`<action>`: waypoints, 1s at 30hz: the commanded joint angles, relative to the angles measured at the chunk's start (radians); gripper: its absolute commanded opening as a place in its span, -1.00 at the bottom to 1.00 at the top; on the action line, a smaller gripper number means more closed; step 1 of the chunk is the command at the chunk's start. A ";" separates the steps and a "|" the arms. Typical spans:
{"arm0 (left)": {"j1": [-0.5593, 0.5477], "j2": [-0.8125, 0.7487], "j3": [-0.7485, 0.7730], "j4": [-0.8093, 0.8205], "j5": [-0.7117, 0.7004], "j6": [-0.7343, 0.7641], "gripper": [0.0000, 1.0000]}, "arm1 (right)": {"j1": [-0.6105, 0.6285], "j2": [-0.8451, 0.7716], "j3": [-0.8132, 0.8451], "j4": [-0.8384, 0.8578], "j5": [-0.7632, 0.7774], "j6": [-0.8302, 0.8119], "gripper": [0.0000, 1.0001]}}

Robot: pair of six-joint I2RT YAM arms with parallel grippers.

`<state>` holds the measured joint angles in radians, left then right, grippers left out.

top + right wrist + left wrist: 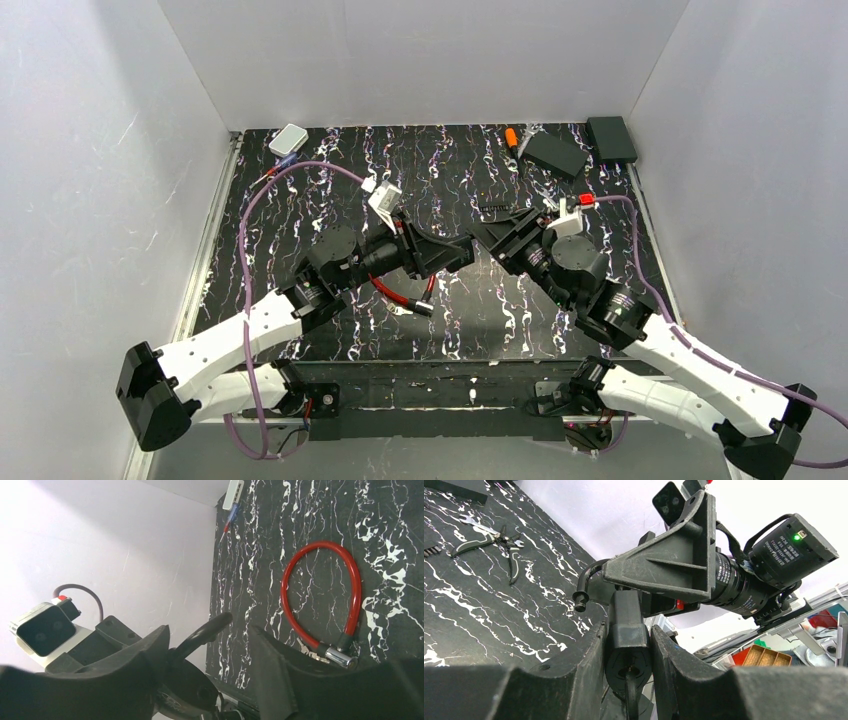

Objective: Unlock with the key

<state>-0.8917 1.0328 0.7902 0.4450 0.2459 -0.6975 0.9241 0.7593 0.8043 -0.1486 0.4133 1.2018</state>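
Meeting tip to tip above the table (pixel 300 200), the left tool (pixel 458 252) and right tool (pixel 486 235) face each other, with a red cable lock (pixel 392 292) lying on the table below them.

Left wrist view: the left tool pinches a black padlock (pixel 626 627), whose shackle (pixel 585 582) points toward the right tool.

Right wrist view: the right tool's fingers (pixel 145 652) stand spread on either side of that shackle.

Table (pixel 440 170), walled on the left, far and right sides. Centre: left gripper (pixel 462 250) and right gripper (pixel 485 237) meet tip to tip, black lock (pixel 626 630) clamped in the left one; passage across the middle is barred. Near centre: red cable lock (pixel 320 544), flat under the left arm. Far left: white box (pixel 288 138), purple cable (pixel 300 168) arching. Far right: screwdriver (pixel 511 138), pliers (pixel 499 542), two black boxes (pixel 556 154). Bare room: far centre strip.
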 commanded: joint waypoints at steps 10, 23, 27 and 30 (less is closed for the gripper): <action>0.004 -0.020 0.031 0.140 0.042 -0.037 -1.00 | -0.001 0.018 -0.030 0.210 -0.020 -0.075 -0.46; 0.041 -0.092 -0.065 0.216 0.154 -0.253 -1.00 | -0.001 -0.112 -0.184 0.520 -0.235 -0.433 -0.97; 0.078 -0.081 -0.061 0.217 0.225 -0.365 -1.00 | -0.001 -0.121 -0.178 0.550 -0.338 -0.525 -0.97; 0.097 -0.062 -0.053 0.217 0.271 -0.421 -1.00 | -0.001 -0.120 -0.173 0.560 -0.375 -0.555 -0.97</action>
<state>-0.8532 1.0172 0.7101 0.5762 0.4808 -0.9665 0.9363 0.6689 0.6247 0.3527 0.1028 0.8639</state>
